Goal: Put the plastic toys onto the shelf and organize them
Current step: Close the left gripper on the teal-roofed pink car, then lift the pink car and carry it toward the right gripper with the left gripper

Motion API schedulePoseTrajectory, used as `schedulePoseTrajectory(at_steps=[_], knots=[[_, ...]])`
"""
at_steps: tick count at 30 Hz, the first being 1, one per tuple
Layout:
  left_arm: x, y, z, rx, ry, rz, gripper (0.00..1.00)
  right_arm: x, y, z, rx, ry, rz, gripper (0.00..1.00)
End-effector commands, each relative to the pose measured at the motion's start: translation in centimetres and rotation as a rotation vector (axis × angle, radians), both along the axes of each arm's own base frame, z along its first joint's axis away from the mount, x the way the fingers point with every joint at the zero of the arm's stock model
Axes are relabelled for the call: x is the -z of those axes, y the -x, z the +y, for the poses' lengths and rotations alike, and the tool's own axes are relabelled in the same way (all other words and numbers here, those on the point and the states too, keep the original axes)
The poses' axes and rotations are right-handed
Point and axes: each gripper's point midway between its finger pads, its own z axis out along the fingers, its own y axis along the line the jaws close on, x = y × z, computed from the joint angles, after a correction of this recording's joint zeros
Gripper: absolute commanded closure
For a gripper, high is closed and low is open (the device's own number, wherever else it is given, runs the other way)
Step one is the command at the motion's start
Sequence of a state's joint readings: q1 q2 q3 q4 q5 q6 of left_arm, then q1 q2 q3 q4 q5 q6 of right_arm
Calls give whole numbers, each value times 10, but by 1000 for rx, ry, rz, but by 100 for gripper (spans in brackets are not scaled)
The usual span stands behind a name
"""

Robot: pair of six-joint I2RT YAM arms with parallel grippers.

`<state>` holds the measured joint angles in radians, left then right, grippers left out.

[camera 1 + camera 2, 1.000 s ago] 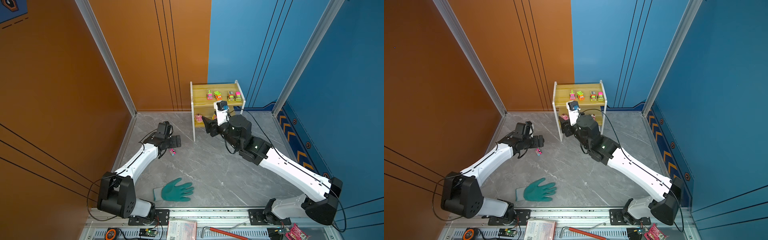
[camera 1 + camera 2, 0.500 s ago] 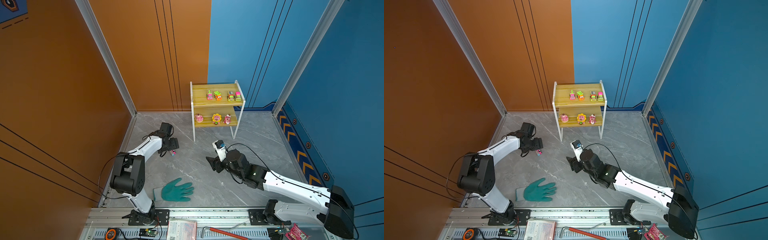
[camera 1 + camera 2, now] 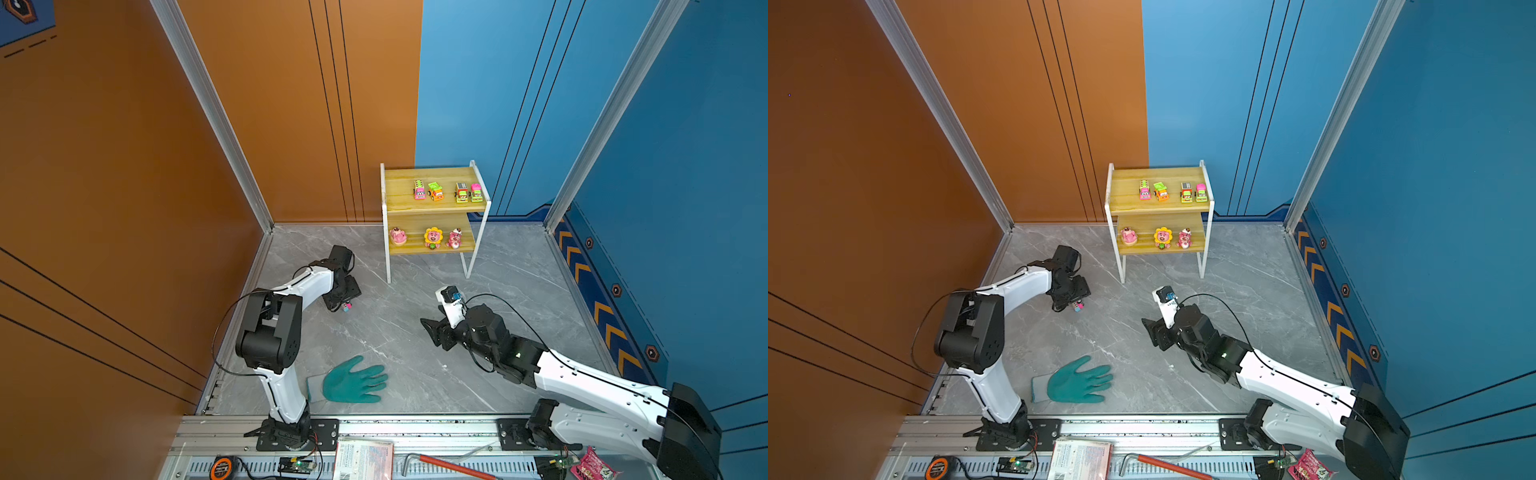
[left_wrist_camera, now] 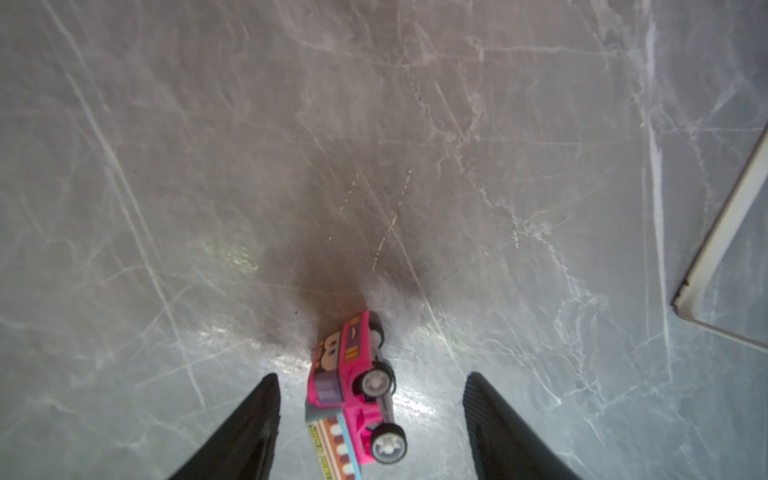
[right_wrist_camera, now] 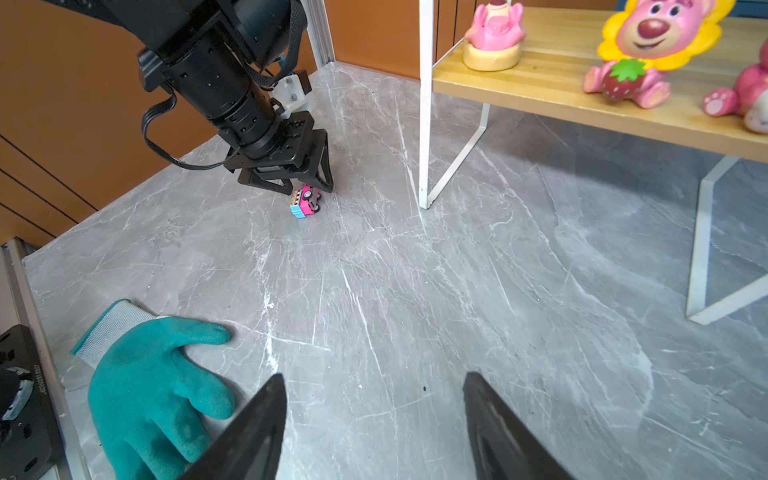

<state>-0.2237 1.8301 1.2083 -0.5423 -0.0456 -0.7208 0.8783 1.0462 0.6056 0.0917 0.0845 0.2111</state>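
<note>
- Since a second ago the right arm (image 3: 582, 374) has pulled back from the shelf (image 3: 399, 191). The right hand (image 3: 432, 332) now sits low over the middle of the desk (image 3: 415, 374), well apart from the shelf legs.
- Over the same span the left arm (image 3: 307, 282) has lowered its hand. The left hand (image 4: 370, 376) is now at the pink car (image 4: 353, 386).
- Left hand: jaws part open, fingers (image 4: 249, 432) either side of the car. Bare desk shows between each finger and the toy in the left wrist view (no contact seen), so nothing is gripped.
- Pink car: on the desk, left of the shelf's front-left leg. It is tipped onto its side with the wheels showing.
- Right hand: jaws apart with nothing between them. Only bare desk shows between the fingertips in the right wrist view.
- Shelf, top board: four cars (image 3: 435, 191) in a row.
- Shelf, lower board: three pink bears (image 3: 433, 238), the sunflower one in the middle.
- Teal glove (image 3: 351, 380): flat on the desk near the front edge, just beside the left arm's base.
</note>
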Motion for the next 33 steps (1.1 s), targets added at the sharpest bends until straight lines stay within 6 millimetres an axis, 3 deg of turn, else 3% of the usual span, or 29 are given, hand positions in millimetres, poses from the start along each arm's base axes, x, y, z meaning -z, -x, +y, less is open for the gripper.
schedulePoseTrajectory(at_steps=[1, 5, 15, 19, 25, 33], knots=[[5, 1, 2, -52, -15, 22, 32, -4, 0, -6, 3, -51, -7, 32], [12, 5, 4, -67, -27, 41, 36, -2, -1, -14, 16, -64, -3, 32], [16, 9, 5, -19, -82, 46, 60, 0, -3, -25, 35, -88, 2, 32], [15, 15, 9, 15, -116, 46, 62, -1, -2, -25, 34, -101, 1, 32], [-4, 26, 13, 98, -215, 7, 63, -4, -3, -27, 43, -111, -1, 32], [-31, 51, -9, 317, -466, -40, 63, -10, -7, -40, 119, -121, -7, 33]])
